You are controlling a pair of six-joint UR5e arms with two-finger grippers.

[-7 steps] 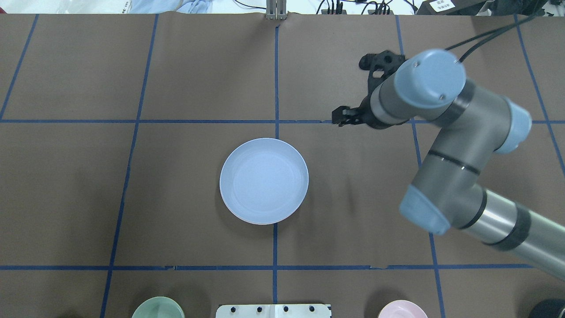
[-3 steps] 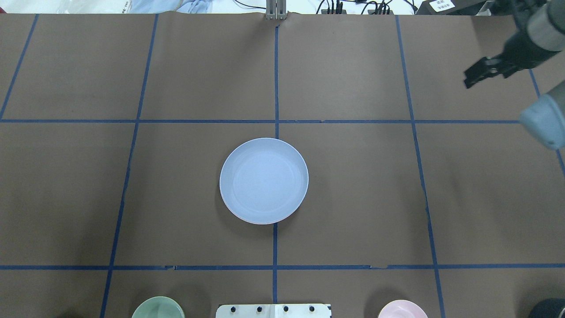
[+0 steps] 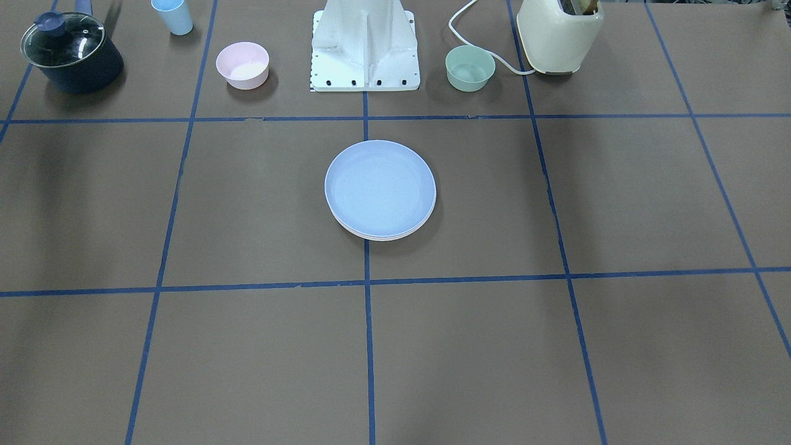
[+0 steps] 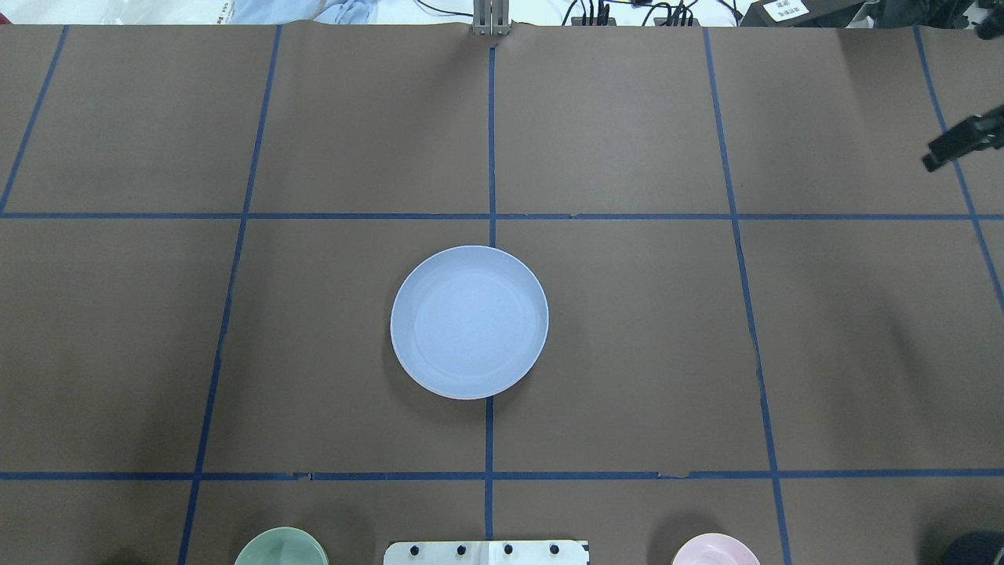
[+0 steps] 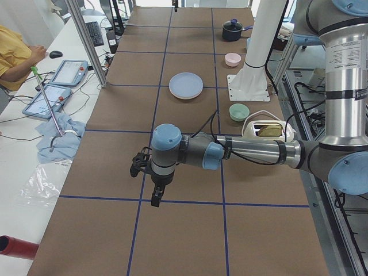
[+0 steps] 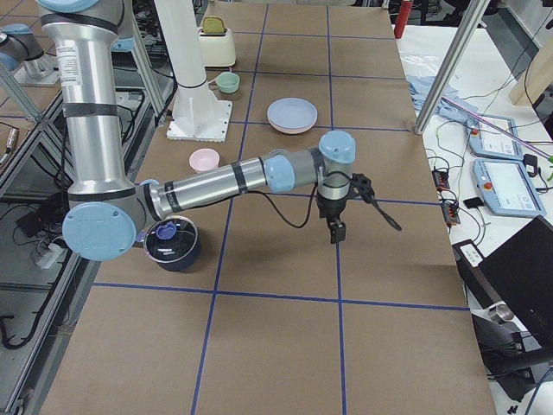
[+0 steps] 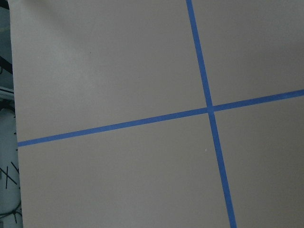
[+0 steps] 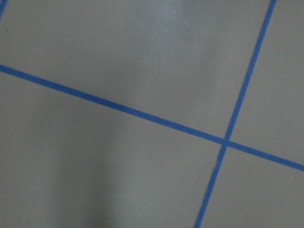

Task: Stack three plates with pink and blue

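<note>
The light blue plate [image 4: 469, 320] lies on top of a stack at the table's middle, also in the front-facing view [image 3: 380, 187]. Two pale rims [image 3: 384, 236] show under its near edge; I cannot tell their colours apart. My right gripper [image 4: 955, 97] is at the overhead view's right edge, far from the stack, open and empty; it also shows in the exterior right view [image 6: 365, 232]. My left gripper [image 5: 146, 187] shows only in the exterior left view, far from the plates, so I cannot tell whether it is open or shut.
By the robot base [image 3: 364, 46] stand a small pink bowl [image 3: 242, 64] and a small green bowl [image 3: 469, 67]. A lidded dark pot [image 3: 71, 52], a blue cup [image 3: 172, 15] and a cream toaster [image 3: 559, 34] stand along that edge.
My right arm has swung from just right of the stack out to the overhead view's right edge. The plate stack has not moved.
</note>
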